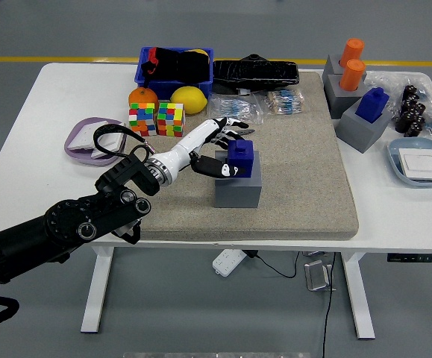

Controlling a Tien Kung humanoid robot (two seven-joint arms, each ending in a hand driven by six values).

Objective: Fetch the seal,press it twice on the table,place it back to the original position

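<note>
Bright, even overhead light. Shadows soft and short: a faint one under the left arm (66, 227) on the mat (305, 179), a darker band below the table (22, 142) near edge. Mild glare on plastic bags (254, 106) at far side. Focus sharp throughout; no visible edge distortion.

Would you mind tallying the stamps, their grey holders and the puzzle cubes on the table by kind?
Blue stamps: 2
Orange stamps: 2
Grey holders: 4
Puzzle cubes: 2
Total: 10
</note>
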